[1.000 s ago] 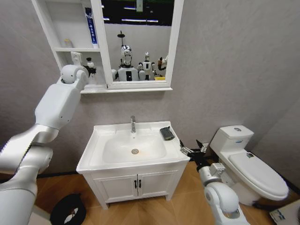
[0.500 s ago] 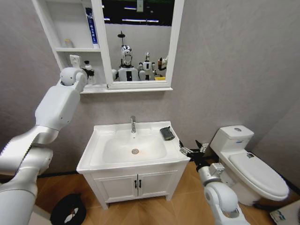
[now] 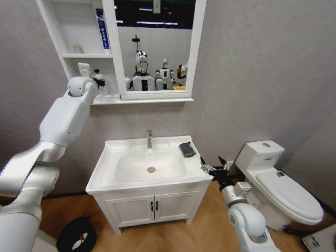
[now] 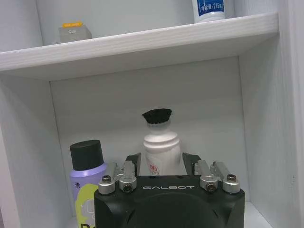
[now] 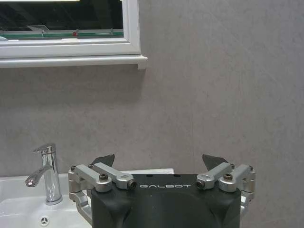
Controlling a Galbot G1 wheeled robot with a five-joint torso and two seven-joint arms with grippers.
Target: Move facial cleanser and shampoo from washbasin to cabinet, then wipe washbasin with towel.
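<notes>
The white wall-hung cabinet [image 3: 79, 37] carried, in its lower open compartment, a white bottle with a black cap [image 4: 161, 147] and a lavender bottle with a black cap [image 4: 89, 175] just beside it, with bare shelf toward the right wall. The left gripper [image 4: 161, 164] reached up into that compartment on a raised arm, its fingers spread either side of the white bottle, whether touching could not be told. The small dark grey towel [image 3: 187, 149] lay at the back right corner of the white rectangular washbasin [image 3: 113, 178]. The right gripper [image 3: 215, 167] hung low off the washbasin's right edge, spread wide and holding nothing.
</notes>
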